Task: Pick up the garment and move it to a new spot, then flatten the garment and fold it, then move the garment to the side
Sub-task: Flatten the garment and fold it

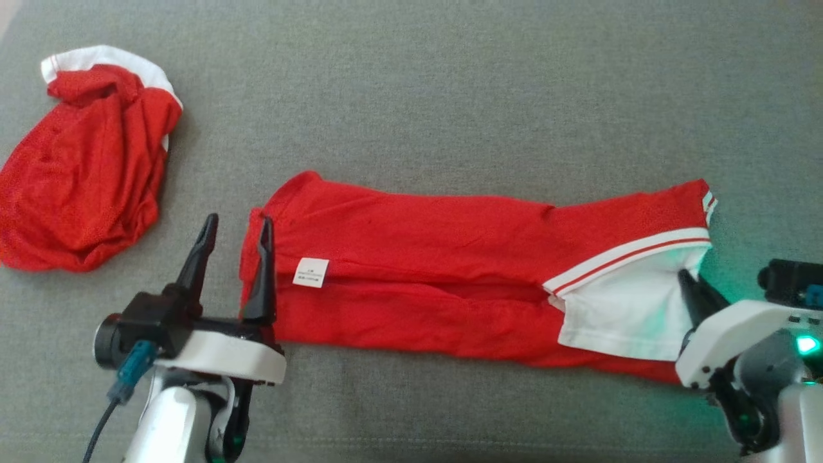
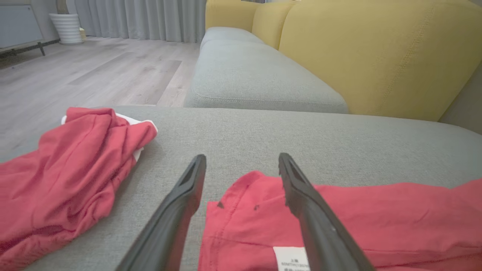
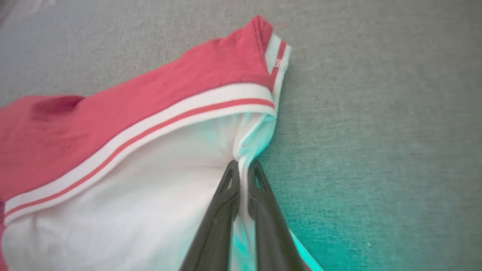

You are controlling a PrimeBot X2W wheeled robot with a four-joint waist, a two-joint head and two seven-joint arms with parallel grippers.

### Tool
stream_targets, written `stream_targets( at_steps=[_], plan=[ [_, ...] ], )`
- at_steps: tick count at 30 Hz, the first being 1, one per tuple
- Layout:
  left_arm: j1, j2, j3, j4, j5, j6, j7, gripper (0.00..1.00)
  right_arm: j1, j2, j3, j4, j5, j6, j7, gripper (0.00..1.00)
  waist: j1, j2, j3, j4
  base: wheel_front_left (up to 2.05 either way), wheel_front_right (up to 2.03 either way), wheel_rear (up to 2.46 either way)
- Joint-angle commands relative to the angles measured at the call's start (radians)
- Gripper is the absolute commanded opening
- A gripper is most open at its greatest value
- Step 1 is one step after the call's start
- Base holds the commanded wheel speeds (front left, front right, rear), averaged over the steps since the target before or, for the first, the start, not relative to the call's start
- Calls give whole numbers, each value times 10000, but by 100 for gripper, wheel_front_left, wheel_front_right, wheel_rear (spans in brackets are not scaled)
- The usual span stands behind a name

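Note:
The garment (image 1: 450,270) is a red shirt with a white striped sleeve panel, folded into a long band across the grey cushion (image 1: 450,96). My right gripper (image 1: 687,283) is at its right end, shut on the white fabric edge (image 3: 244,162), which is pinched between the two fingers (image 3: 226,195). My left gripper (image 1: 235,235) is open at the shirt's left end, one finger over the red hem (image 2: 241,195), the other over bare cushion. A small white label (image 1: 311,272) lies just right of that finger.
A second red and white garment (image 1: 83,167) lies crumpled at the cushion's far left (image 2: 67,177). The left wrist view shows a yellow sofa back (image 2: 376,52), another grey cushion (image 2: 256,75) and wooden floor (image 2: 94,71) beyond.

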Motion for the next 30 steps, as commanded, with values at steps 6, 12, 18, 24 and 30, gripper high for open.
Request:
stream_targets(
  at_steps=[6, 12, 18, 24, 30],
  plan=[
    [-131, -41, 439, -264, 194, -64, -124, 100, -201, -474, -544, -651, -599, 67, -535, 0, -1, 0, -323, -113, 0, 0, 0],
    [-55, -118, 515, -276, 286, -57, -124, 100, -316, -861, -1485, -851, -775, 67, -506, 0, -1, 0, -517, -160, 0, 0, 0],
    [69, -174, 581, -250, 350, -57, -124, 100, -489, -1025, -892, -1398, -834, 67, -415, 0, -1, 0, -789, -210, 0, 0, 0],
    [230, -225, 506, -146, 425, -82, -124, 100, -660, -508, 1150, -2747, -492, 67, -218, 0, -1, 0, -1244, -179, 0, 0, 0],
    [299, -266, 339, -39, 484, -143, -124, 100, -757, -72, 3562, -2265, 806, 67, -551, 0, -1, 0, -1527, -12, 0, 0, 0]
  ],
)
